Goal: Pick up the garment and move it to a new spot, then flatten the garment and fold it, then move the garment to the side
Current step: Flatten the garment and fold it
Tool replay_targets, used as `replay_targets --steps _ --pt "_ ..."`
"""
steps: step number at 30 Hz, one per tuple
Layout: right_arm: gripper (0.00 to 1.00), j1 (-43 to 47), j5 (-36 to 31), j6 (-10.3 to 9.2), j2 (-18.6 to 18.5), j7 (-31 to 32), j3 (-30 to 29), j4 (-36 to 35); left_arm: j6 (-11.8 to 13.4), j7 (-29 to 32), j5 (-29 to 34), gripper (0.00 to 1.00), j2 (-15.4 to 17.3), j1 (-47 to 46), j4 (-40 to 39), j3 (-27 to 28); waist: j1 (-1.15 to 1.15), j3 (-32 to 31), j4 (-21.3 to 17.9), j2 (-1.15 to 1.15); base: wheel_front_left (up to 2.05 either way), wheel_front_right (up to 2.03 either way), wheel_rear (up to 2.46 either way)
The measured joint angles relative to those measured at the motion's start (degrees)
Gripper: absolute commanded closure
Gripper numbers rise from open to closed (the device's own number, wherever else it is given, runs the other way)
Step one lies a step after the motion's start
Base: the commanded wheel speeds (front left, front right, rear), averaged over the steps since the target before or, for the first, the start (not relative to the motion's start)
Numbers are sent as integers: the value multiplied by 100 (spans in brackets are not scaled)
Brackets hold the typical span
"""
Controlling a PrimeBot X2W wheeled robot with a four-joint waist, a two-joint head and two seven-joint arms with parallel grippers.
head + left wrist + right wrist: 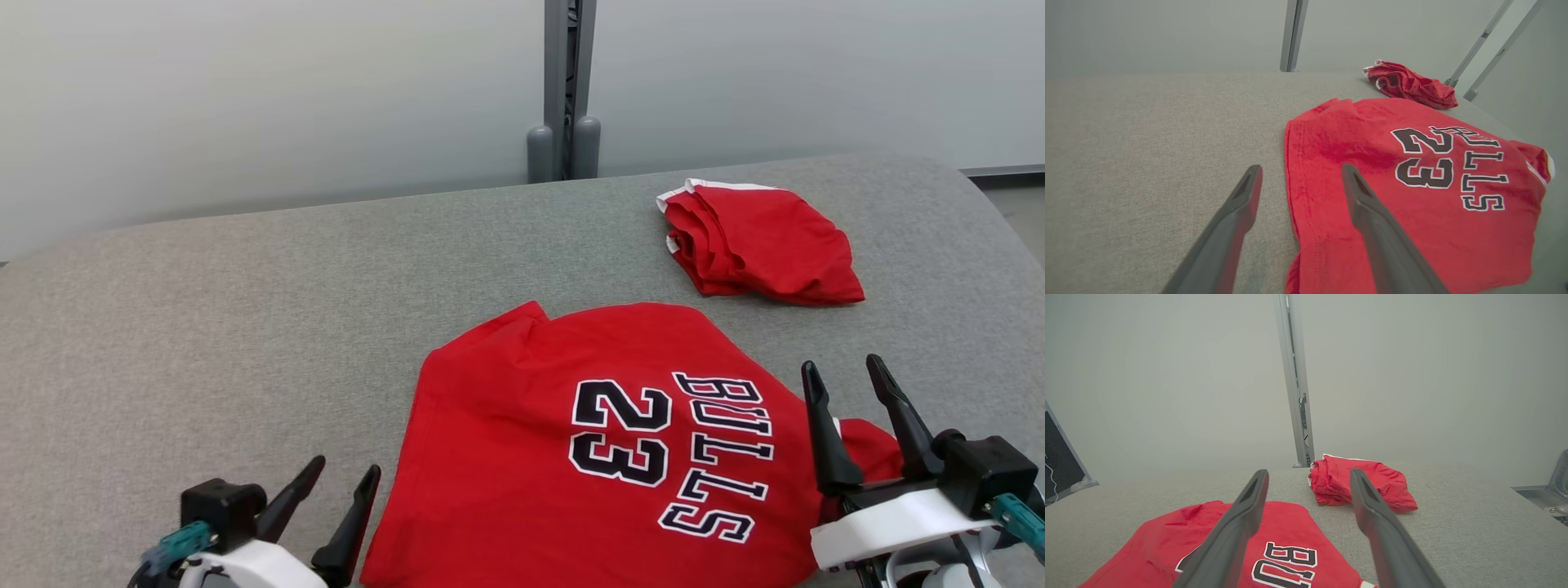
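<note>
A red jersey (604, 441) printed "BULLS 23" lies spread flat on the grey table (245, 327), near the front edge. My left gripper (343, 478) is open just off the jersey's left hem; in the left wrist view its fingers (1300, 173) straddle that hem (1290, 179). My right gripper (845, 371) stands open above the jersey's right side, near the lettering. The right wrist view shows the same gripper (1308, 477) raised over the jersey (1274, 531), holding nothing.
A second red garment (755, 241), folded in a bundle with white trim, sits at the back right of the table (1474, 522). A grey post (565, 90) rises behind the table's far edge against a pale wall.
</note>
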Motion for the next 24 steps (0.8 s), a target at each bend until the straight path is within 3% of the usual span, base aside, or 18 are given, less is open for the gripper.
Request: replay_targets --steps 9,21,22,24 --pt "0 -65 -18 0 0 5 82 11 -26 1490 -168 0 -88 -388 802 -570 0 97 -211 0 0 0 0" --pt "0 -114 1 0 -1 -21 82 -2 -194 2103 -475 0 -261 -1045 1689 -613 0 289 -528 0 0 0 0" --pt "0 -113 11 0 -1 -29 71 -2 -227 2103 -508 15 -283 -1062 1704 -609 0 299 -543 0 0 0 0" --pt "0 -113 14 0 -1 -42 57 -1 -313 2102 -620 76 -345 -1087 1724 -583 0 309 -559 0 0 0 0"
